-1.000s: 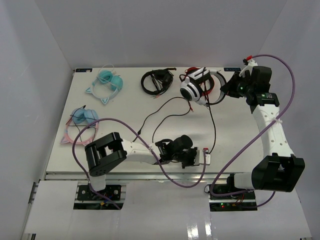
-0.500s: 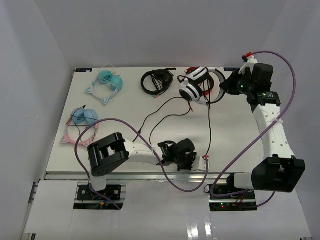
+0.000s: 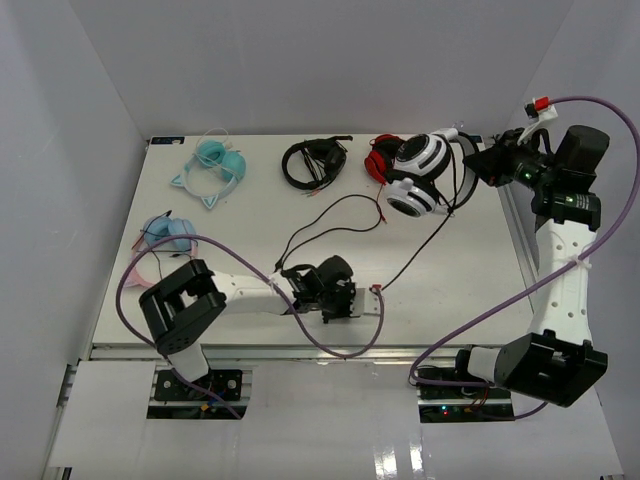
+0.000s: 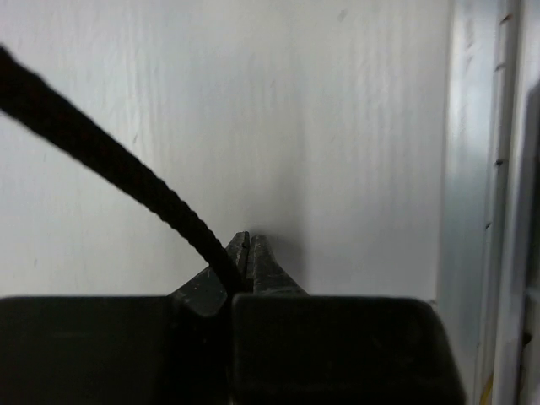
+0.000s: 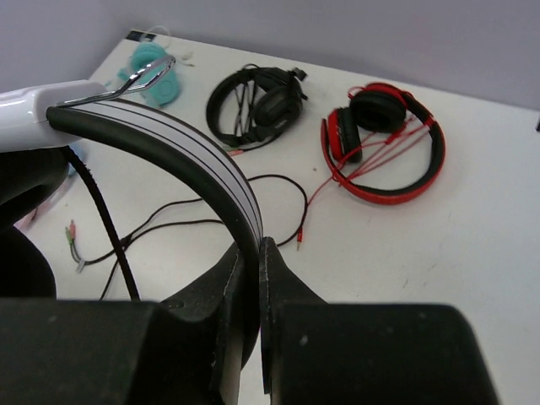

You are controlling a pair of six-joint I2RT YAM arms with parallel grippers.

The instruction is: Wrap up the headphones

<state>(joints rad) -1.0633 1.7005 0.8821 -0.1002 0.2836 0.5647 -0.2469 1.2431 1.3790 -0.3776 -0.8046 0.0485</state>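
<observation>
Back row blocked by teal pair (image 3: 210,165), black pair (image 3: 313,162), red pair (image 3: 379,158), headphones (image 3: 420,175). Mid-table crossed by headphones cable (image 3: 415,250), loose thin cable (image 3: 340,198). Left edge taken by blue-pink pair (image 3: 165,240). Right-front table (image 3: 475,280) bare, passable.

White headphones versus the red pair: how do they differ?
The white headphones are clamped by the headband in the right claw; the red headphones lie untouched on the table. The white pair's black cable stretches to the left claw; the red pair's red cable lies loose beside it. Both are over-ear.
</observation>
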